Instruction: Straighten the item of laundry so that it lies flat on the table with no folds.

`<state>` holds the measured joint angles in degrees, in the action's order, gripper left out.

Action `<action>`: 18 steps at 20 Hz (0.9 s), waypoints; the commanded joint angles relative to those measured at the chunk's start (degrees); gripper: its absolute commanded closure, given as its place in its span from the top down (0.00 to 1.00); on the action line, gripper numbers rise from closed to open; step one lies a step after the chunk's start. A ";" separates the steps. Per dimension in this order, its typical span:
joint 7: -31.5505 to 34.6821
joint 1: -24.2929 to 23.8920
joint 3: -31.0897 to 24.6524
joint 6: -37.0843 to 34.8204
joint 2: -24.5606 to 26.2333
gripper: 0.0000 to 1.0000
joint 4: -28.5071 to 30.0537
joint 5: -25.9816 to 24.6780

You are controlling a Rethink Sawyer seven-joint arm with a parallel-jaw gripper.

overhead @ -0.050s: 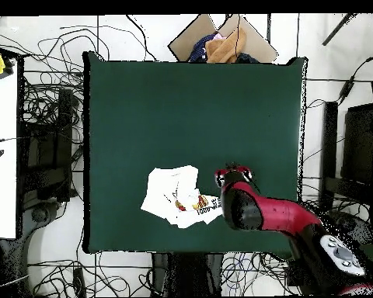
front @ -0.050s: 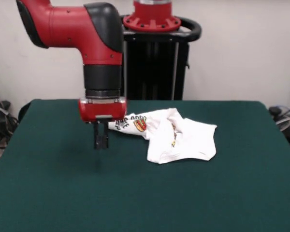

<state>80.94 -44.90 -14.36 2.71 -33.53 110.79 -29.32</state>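
1. The claw (front @ -0.050s: 101, 141) hangs from the red and black arm (front @ -0.050s: 102, 63), pointing straight down at the green table (front @ -0.050s: 48, 193). Its two dark fingers stand close together, with only a thin slit between them in the front view. Nothing is caught between them; the claw looks clenched on air.

2. The tips hover a little above the felt, with a faint shadow under them. They touch neither the table nor the cloth.

3. The item of laundry (front @ -0.050s: 176, 135), a small white T-shirt, lies crumpled on the table just beside the claw, to the picture's right of it in the front view. Its nearest part, a rolled end printed with black letters and a red and yellow cartoon, reaches up to the claw's red wrist housing (front @ -0.050s: 102, 109) and slightly behind it.

4. The rest of the shirt spreads away from the claw in overlapping folds, with one flap doubled over the middle. It does not lie flat.

5. In the overhead view, the shirt (overhead @ -0.050s: 174, 195) lies to the picture's left of the arm's end (overhead @ -0.050s: 234, 175), with its printed end nearest the arm. The arm itself hides the claw there.

6. The table is bare felt on the claw's other sides.
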 commanded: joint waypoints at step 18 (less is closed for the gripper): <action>10.01 -15.34 -25.29 -7.74 6.36 1.00 17.14 11.96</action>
<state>80.94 -63.65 -33.57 -15.93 -29.27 126.23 -16.83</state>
